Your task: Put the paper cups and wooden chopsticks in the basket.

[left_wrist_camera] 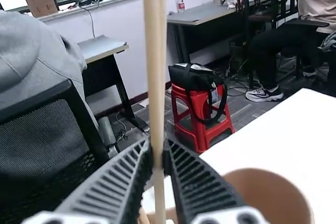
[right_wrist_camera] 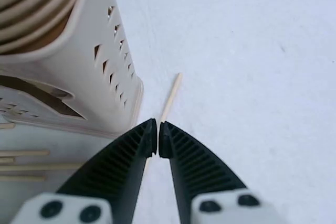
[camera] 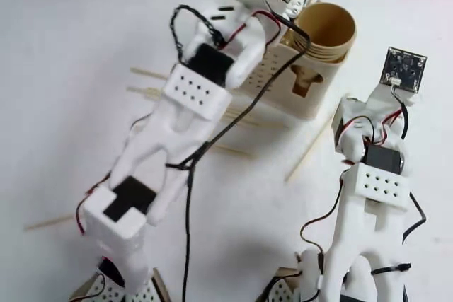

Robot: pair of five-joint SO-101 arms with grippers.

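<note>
On white table [camera: 71,33], desks [left_wrist_camera: 100,48] behind, L jaws clamp chopsticks [left_wrist_camera: 153,51], R jaws closed, empty.

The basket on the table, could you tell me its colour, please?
The basket is cream; clearest in the right wrist view.

White table [camera: 64,40], white arms [camera: 177,125], cream basket [right_wrist_camera: 79,72].
Cups [camera: 327,30] are tan, their stacked rims striped brown; chopsticks [left_wrist_camera: 154,51] are pale wood. The basket wall carries rows of small triangular cut-outs. Left gripper [left_wrist_camera: 159,161] and right gripper [right_wrist_camera: 157,139] are black with ribbed inner faces. Wires [camera: 187,224] are black and red. The stool [left_wrist_camera: 207,121] is red.
</note>
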